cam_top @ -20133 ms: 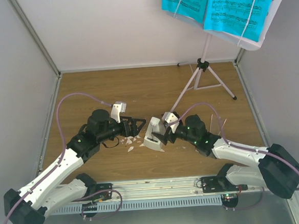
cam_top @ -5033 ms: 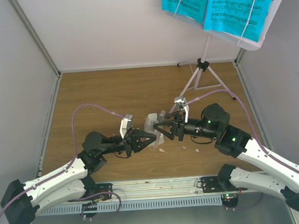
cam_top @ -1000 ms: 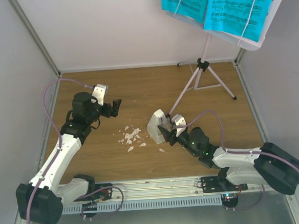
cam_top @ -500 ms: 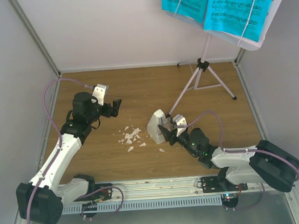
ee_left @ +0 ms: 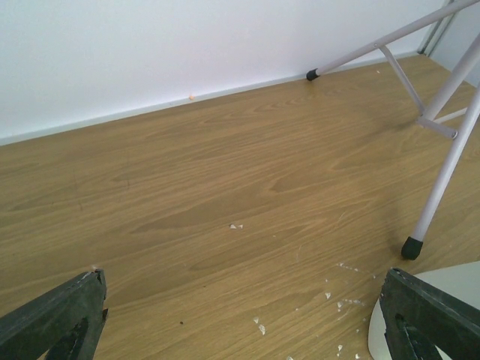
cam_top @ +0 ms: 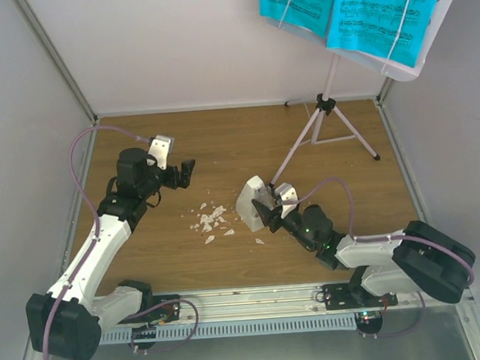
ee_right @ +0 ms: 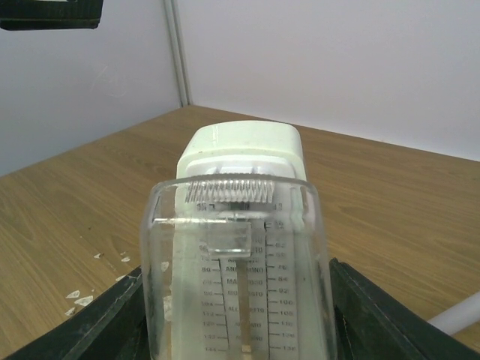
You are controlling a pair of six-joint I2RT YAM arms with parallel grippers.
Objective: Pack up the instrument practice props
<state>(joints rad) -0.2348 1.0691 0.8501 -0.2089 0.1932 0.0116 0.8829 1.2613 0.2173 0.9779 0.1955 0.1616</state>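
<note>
The small white pyramid metronome (cam_top: pixel 248 202) stands on the wooden floor near the middle. My right gripper (cam_top: pixel 266 214) is shut on it; in the right wrist view its clear front cover (ee_right: pixel 236 255) fills the space between both black fingers (ee_right: pixel 90 322). My left gripper (cam_top: pixel 185 172) hangs open and empty at the back left, well apart from the metronome. The pale-lilac tripod music stand (cam_top: pixel 325 108) stands at the back right, and the cyan sheet-music pages (cam_top: pixel 360 7) rest on its plate. Two stand legs show in the left wrist view.
White crumbs (cam_top: pixel 211 221) lie scattered on the floor left of the metronome, and some crumbs (ee_left: pixel 259 324) show between the left fingers. White walls enclose the floor on three sides. A metal rail (cam_top: pixel 256 298) runs along the near edge by the arm bases.
Five seconds ago both grippers met at the metronome; the left arm has since drawn back to the back left. Over the last second the right arm shifted only slightly.
</note>
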